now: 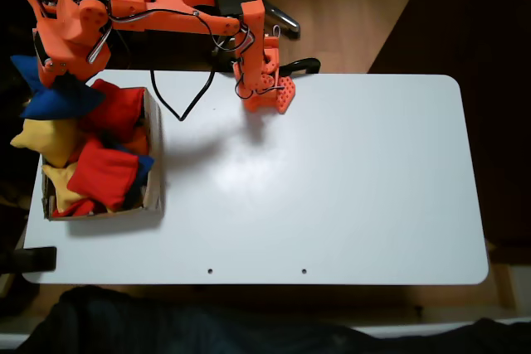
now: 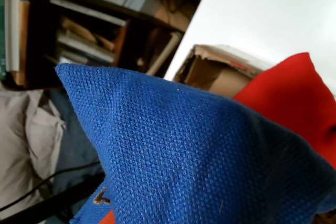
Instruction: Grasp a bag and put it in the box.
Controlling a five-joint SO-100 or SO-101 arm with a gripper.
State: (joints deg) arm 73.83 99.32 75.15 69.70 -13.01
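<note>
Hanging at the box's far-left corner, the blue bag held in the gripper.

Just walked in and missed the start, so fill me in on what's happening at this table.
An orange arm reaches over the far left corner of the white table, where a cardboard box sits heaped with red and yellow beanbags. A blue bag hangs at the box's far left edge, right under the gripper, and fills the wrist view. The jaws grip it.
</note>
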